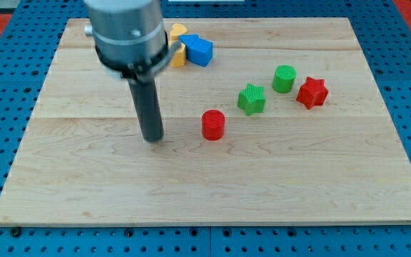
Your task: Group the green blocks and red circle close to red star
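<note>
The red star (312,93) lies at the view's right on the wooden board (212,193). A green circle (284,78) sits just left of it, nearly touching. A green star (251,99) lies further left and lower. The red circle (213,125) stands left of the green star, apart from it. My tip (153,138) rests on the board to the left of the red circle, with a clear gap between them.
At the view's top, a blue block (198,51) and yellow blocks (177,44) sit together, partly hidden behind the arm's grey body (128,32). The board lies on a blue perforated table.
</note>
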